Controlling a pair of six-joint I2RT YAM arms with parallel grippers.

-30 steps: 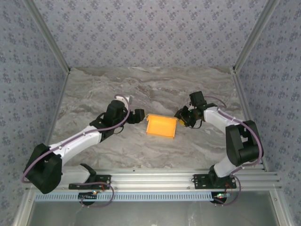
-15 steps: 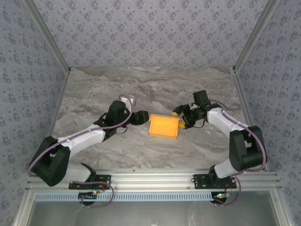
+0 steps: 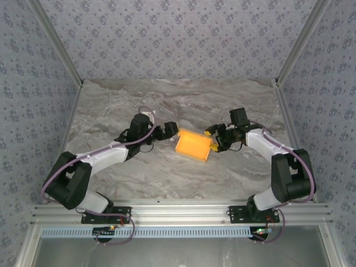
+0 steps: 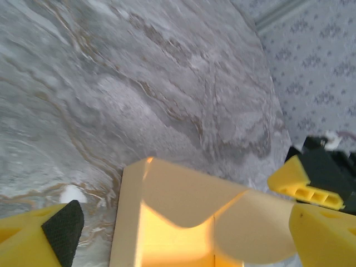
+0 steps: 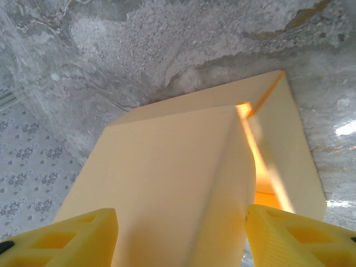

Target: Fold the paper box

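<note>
The paper box (image 3: 193,146) is a yellow-orange card box lying on the marble table (image 3: 183,100) between both arms. My left gripper (image 3: 170,131) is at the box's far left corner. In the left wrist view the box (image 4: 167,222) shows its open inside with a rounded flap folded over, and my left gripper (image 4: 183,222) stands open, wide around it. My right gripper (image 3: 213,142) is at the box's right end. In the right wrist view its open gripper (image 5: 179,217) straddles the box's end wall (image 5: 167,178), with one fingertip (image 5: 278,233) beside the box's corner edge.
Patterned walls with metal frame posts (image 3: 61,53) close in the table on three sides. An aluminium rail (image 3: 183,214) carrying both arm bases runs along the near edge. Bare marble lies behind and in front of the box.
My left gripper has slid right and further back to the box's far left corner and opened wider. My right gripper's jaws have spread. The box has turned slightly.
</note>
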